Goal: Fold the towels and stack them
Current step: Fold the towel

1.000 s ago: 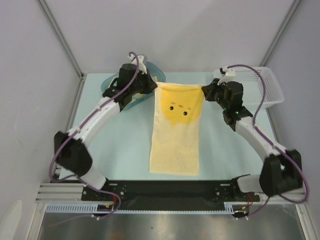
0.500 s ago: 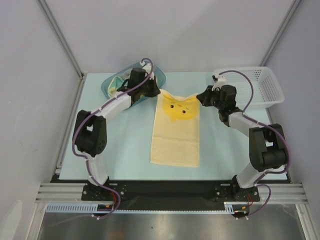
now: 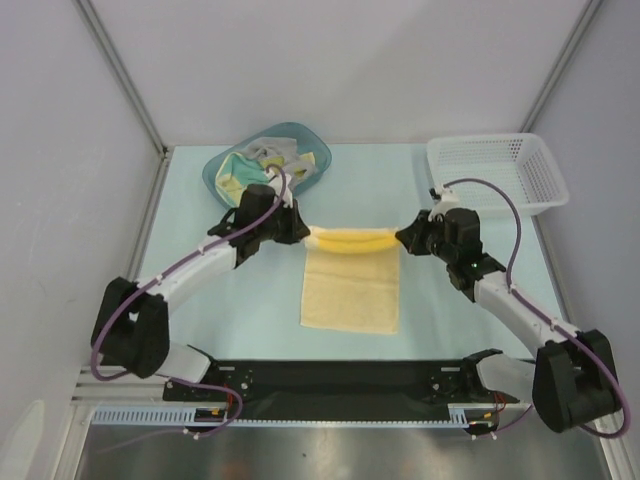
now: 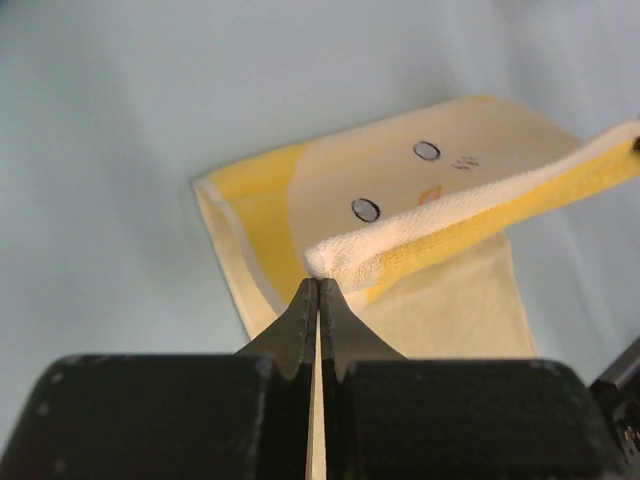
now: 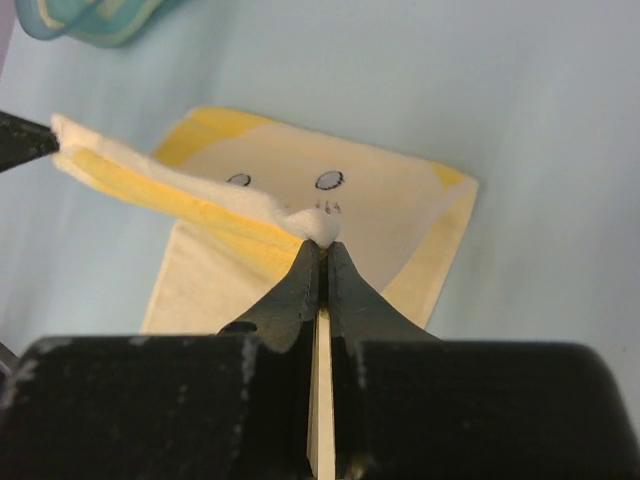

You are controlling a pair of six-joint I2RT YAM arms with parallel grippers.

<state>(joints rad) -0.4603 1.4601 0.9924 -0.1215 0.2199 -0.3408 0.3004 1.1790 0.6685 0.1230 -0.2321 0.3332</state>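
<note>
Tub, basket and table in a grey booth

A teal tub sits at the upper left of the pale blue-green table, near its far edge. A white mesh basket sits at the upper right, at the far right corner, well apart from the tub. Plain grey walls close in the back and sides, with a metal strut slanting down each upper corner. A brushed metal sheet runs along the bottom of the frame.

The right gripper is pinching a corner of the yellow towel, its raised edge stretching leftward to the dark tip of the left gripper (two printed eyes are showing beneath).
</note>
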